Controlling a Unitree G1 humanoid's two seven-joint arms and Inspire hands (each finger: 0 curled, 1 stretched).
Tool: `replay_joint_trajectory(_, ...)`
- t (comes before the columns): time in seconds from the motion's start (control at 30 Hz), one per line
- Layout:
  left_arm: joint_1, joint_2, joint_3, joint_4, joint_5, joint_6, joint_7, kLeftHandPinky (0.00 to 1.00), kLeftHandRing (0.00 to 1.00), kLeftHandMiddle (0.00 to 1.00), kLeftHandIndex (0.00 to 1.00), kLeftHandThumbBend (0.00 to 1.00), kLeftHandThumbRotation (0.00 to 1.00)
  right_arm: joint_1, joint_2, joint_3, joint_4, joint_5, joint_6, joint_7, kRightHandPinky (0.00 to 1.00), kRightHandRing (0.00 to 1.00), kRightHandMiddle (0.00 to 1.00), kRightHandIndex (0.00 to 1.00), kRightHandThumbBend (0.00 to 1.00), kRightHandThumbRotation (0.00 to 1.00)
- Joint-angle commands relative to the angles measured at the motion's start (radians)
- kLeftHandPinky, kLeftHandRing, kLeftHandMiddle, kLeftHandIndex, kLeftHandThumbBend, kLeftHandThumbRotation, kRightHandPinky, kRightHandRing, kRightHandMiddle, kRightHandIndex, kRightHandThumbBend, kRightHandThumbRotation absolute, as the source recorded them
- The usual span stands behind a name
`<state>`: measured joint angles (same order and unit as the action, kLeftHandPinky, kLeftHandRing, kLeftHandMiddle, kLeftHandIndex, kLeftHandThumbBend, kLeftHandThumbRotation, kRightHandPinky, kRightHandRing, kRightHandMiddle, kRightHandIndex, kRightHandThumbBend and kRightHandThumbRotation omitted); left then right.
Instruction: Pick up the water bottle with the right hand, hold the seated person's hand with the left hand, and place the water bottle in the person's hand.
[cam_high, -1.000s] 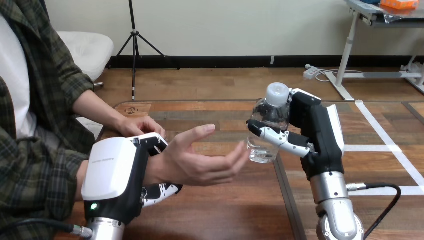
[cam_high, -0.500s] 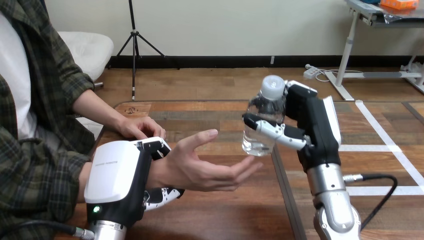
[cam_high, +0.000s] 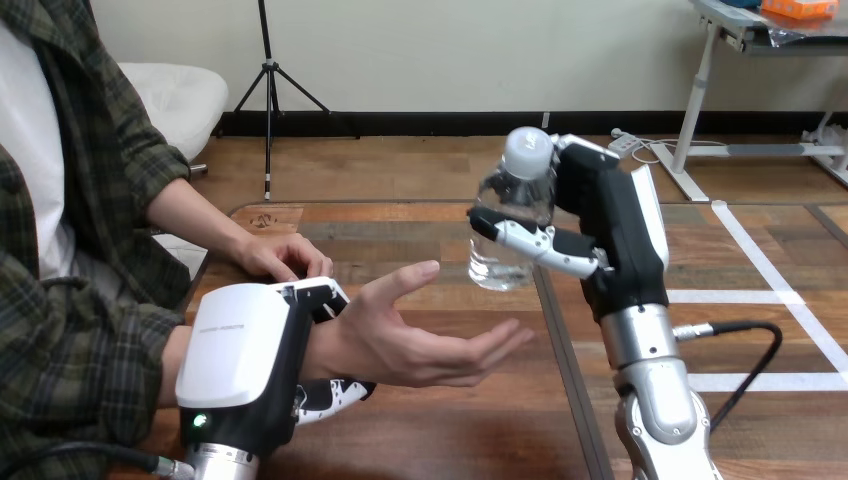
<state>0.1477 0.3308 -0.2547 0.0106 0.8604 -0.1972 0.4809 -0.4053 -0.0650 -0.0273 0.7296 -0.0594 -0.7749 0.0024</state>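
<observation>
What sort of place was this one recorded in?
Probably a robot test bench for handovers: a wooden table marked with white tape lines, the left hand gripping a seated person's wrist, the right hand holding a water bottle.

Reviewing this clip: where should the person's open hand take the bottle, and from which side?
Its bare lower body, from below and the view's left. The bottle is near upright in the air; the right hand curls round its upper part from the right, leaving the base free above the person's hand.
</observation>
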Motion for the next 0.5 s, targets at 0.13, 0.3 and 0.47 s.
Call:
replay_joint_trajectory(0.13,-0.065,-0.034,-0.044,-0.061,0.002,-0.058,0.01,0.31,0.37,0.4,0.4,0.74,0.0,-0.116,0.02,0.015,-0.076,0.011,-0.062,0.012,0.39,0.42,0.45,0.46,0.71,0.0)
replay_joint_trajectory(0.3,-0.068,-0.035,-0.043,-0.054,0.002,-0.066,0.014,0.31,0.37,0.4,0.4,0.74,0.0,-0.107,0.02,0.019,-0.098,0.006,-0.066,0.011,0.38,0.42,0.45,0.46,0.71,0.0)
replay_joint_trajectory(0.47,-0.067,-0.042,-0.04,-0.054,-0.007,-0.067,0.006,0.31,0.37,0.4,0.4,0.74,0.0,-0.099,0.021,0.021,-0.114,0.004,-0.074,0.015,0.38,0.42,0.45,0.45,0.71,0.0)
